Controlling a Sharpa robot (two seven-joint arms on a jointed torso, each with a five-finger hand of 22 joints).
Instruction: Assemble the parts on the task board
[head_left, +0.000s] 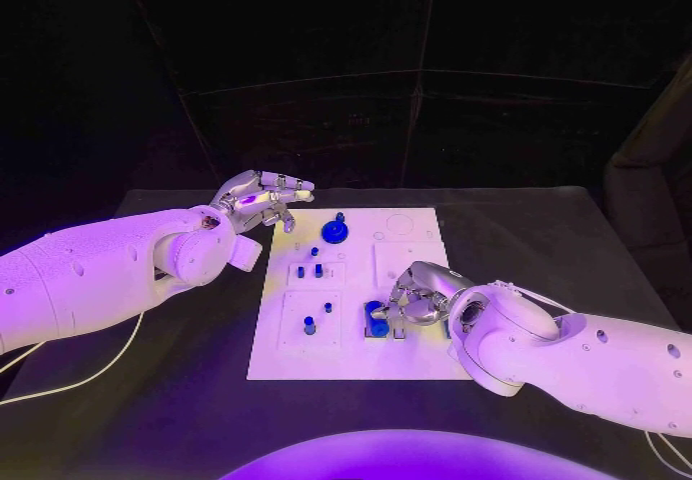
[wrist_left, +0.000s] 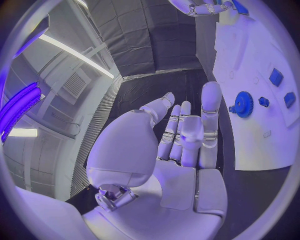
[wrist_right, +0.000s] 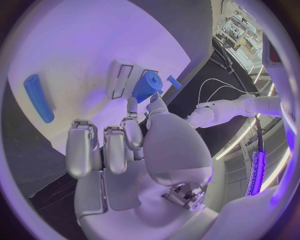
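Note:
The white task board (head_left: 418, 250) lies in the middle of the black table. My right hand (head_left: 415, 300) is over the board's near right part, thumb and a finger beside a blue round part (head_left: 378, 320) that sits at a rectangular recess; this blue round part (wrist_right: 147, 85) is just beyond the fingertips in the right wrist view. A blue gear (head_left: 335, 231) lies near the far edge, and several small blue pieces (head_left: 309, 270) stand in the left half. My left hand (head_left: 263, 203) hovers just off the board's far left corner, fingers (wrist_left: 210, 107) apart and holding nothing.
A long blue bar (wrist_right: 37, 97) lies on the board (wrist_right: 81, 45) beyond my right hand's fingers. The blue gear (wrist_left: 242, 104) is also on the board (wrist_left: 250, 60) ahead of my left hand. A thin cable (head_left: 90, 375) runs over the table's near left.

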